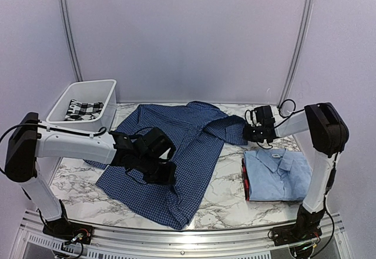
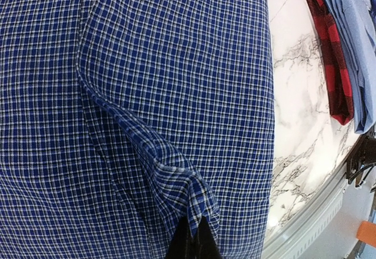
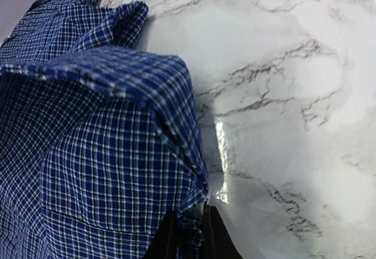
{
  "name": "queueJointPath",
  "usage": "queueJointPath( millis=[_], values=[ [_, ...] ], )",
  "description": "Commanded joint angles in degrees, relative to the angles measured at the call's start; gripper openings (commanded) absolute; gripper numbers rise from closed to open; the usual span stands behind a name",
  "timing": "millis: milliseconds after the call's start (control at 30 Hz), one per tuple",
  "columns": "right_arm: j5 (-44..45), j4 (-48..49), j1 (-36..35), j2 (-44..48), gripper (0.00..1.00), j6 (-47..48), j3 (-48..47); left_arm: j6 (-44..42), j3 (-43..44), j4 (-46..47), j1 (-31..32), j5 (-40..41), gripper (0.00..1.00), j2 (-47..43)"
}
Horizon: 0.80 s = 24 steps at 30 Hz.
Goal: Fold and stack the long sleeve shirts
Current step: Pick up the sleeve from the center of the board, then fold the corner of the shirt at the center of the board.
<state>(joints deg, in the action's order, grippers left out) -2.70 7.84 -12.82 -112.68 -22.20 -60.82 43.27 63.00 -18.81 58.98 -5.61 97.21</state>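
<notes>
**Both grippers on the check shirt, fold about to start**

Nearest the arms, the dark blue shirt (image 1: 188,153) sprawls unfolded across the marble table (image 1: 229,182). The left gripper (image 1: 160,170) is down on its middle, fingers pinched fully together on a raised ridge of cloth. I'd call that an anchor, to stop the body sliding. At near right, the light blue shirt (image 1: 276,174) sits folded, collar up, on a red plaid cloth (image 1: 245,182); that looks like the start of the stack. Just beyond it, the right gripper (image 1: 248,131) has its fingers nipped almost together on the check shirt's right-hand edge, which is bunched and lifted off the marble, likely so that side can be carried over. Far left, the white bin (image 1: 108,94) holds a crumpled black-and-white checked cloth (image 1: 82,109), with nothing else visible inside.
</notes>
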Motion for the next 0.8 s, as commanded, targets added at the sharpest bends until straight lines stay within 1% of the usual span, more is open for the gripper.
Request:
queueJointPath(
  millis=[0,33,167,267,367,467,567,667,767],
  values=[
    [9.23,-6.6,0.6,1.65,0.03,2.41,-8.43,-2.66,2.17,-2.11,-0.53,-1.08,0.0,-0.54],
    [11.37,-9.14,0.6,1.98,0.0,3.29,-10.77,-3.04,2.54,-2.11,-0.58,-1.34,0.0,-0.61],
    [20.77,-14.79,0.56,3.84,0.0,6.93,-18.82,-4.24,3.51,-2.03,-0.53,-2.48,0.0,-1.43],
    [28.25,-16.88,0.6,5.08,0.0,9.82,-24.35,-5.14,4.15,-2.08,-0.53,-3.78,0.0,-2.15],
    [31.35,-17.02,0.55,5.87,0.0,12.38,-29.51,-6.24,5.37,-1.94,-0.47,-5.64,0.0,-2.26],
    [31.68,-16.21,0.57,5.74,0.0,14.27,-35.17,-6.89,6.42,-1.86,-0.45,-7.17,0.0,-2.02],
    [30.0,-14.3,0.48,5.04,0.0,15.81,-39.48,-6.9,7.3,-1.68,-0.08,-8.08,0.0,-1.87],
    [27.07,-12.77,-0.07,2.95,0.0,17.9,-43.94,-6.31,7.81,-1.51,0.32,-8.43,0.0,-2.07],
    [22.29,-10.64,-1.54,1.0,0.0,20.13,-47.05,-4.74,7.67,-1.32,0.43,-8.17,0.0,-2.42]
  ],
)
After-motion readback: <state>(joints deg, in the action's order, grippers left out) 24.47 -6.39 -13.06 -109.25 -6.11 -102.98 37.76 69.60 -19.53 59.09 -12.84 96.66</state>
